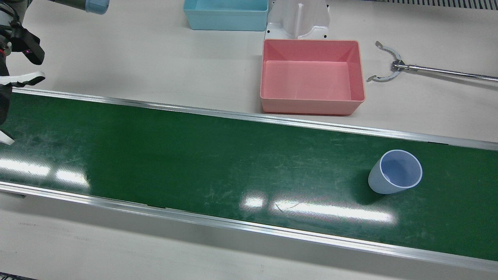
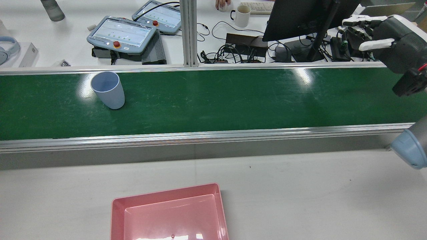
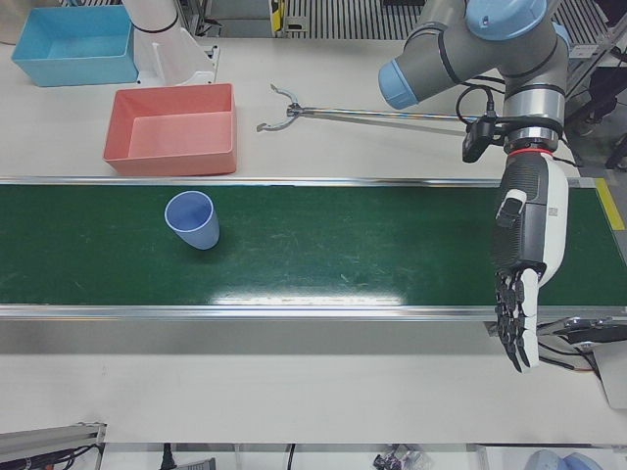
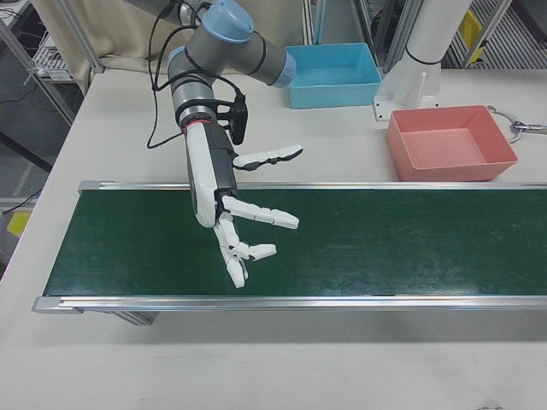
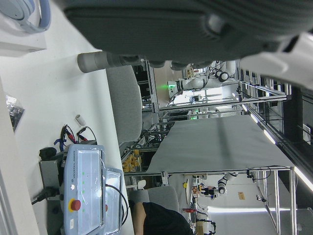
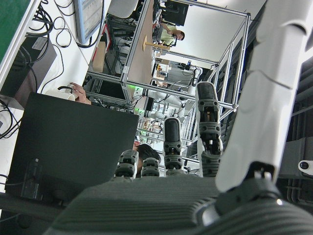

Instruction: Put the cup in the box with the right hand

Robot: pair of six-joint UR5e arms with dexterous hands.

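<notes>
Only one marking is legible: the left hand view shows "UNIVERSAL ROBOTS" printed sideways along the edge of the teach pendant (image 5: 85,191). The rows on its screen are too small to read. In the rear view, the two pendants' screens are likewise illegible. The cup (image 1: 395,171), the pink box (image 1: 311,76) and the blue box (image 1: 226,14) carry no readable print.

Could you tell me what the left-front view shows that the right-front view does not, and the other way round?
Only the left-front view shows the blue cup standing on the belt, the left hand hanging open, and the whole grabber tool. Only the right-front view shows the right hand, its fingers spread above the belt. Both show the green belt, the pink box and the blue box.
</notes>
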